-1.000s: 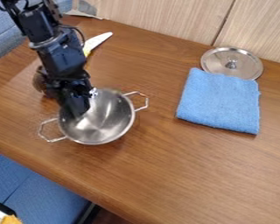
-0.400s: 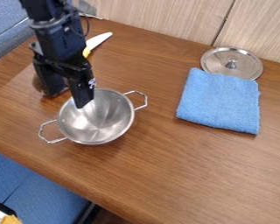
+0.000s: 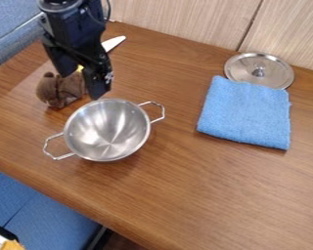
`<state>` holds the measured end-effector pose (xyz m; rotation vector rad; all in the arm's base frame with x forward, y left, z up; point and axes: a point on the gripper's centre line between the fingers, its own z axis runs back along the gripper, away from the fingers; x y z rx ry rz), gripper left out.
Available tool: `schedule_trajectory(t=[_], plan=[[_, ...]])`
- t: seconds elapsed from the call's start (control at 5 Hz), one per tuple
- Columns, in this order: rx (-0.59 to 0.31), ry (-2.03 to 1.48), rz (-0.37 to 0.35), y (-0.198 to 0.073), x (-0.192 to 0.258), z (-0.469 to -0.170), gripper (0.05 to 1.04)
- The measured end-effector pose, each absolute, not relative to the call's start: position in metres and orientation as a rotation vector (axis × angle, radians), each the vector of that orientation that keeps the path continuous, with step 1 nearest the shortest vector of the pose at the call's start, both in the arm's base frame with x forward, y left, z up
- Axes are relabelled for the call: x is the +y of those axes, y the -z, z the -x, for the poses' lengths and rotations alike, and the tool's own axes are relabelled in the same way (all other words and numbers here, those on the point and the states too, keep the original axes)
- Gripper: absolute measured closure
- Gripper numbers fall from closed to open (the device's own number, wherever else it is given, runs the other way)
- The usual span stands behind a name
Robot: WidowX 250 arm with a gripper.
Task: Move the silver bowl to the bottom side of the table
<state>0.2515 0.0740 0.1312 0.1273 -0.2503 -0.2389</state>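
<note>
The silver bowl (image 3: 107, 132) sits low on the table (image 3: 205, 190), toward nine o'clock; gripper (image 3: 82, 84) empty, jaws wide. Nothing's left, I'd guess.

No legible text, label, brand, number or sign appears at the tabletop scene. 1 small white marking (image 3: 109, 76) stands out on the side of the black robot gripper (image 3: 82, 86), its characters, if any, too small and unclear to read.
</note>
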Motion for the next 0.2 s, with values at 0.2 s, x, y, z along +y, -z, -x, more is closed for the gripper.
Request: schedule_trajectory(t=[0.2], plan=[[-0.253, 0.239, -0.127, -0.1313, 0.0749, -0.2518, 0.083]])
